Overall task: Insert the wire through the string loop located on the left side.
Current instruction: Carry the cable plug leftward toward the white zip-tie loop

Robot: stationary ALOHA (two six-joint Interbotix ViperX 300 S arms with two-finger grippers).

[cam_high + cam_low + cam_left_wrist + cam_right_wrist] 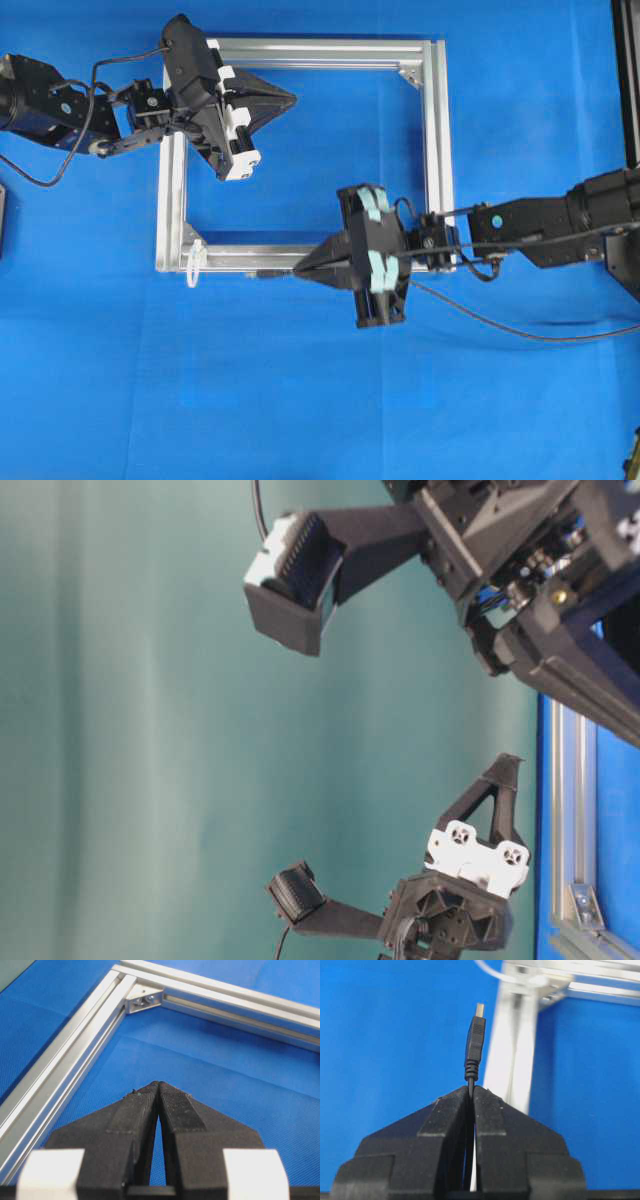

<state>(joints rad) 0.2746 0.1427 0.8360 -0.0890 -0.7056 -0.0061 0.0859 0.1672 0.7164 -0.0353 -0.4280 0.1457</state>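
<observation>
step: carrying thin black wire (475, 1042) toward small white string loop (194, 262) | right end effector (300, 270) clamped on wire, left end effector (290, 98) closed empty | next: align plug tip with loop, advance

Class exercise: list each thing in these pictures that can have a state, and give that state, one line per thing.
left gripper: shut, empty, above the cloth inside the frame.
right gripper: shut on the wire.
wire: held just behind its plug, tip pointing ahead, not yet through the loop.
string loop: hanging at the frame's near left corner, nothing through it.
aluminium frame: lying flat on the blue cloth.
</observation>
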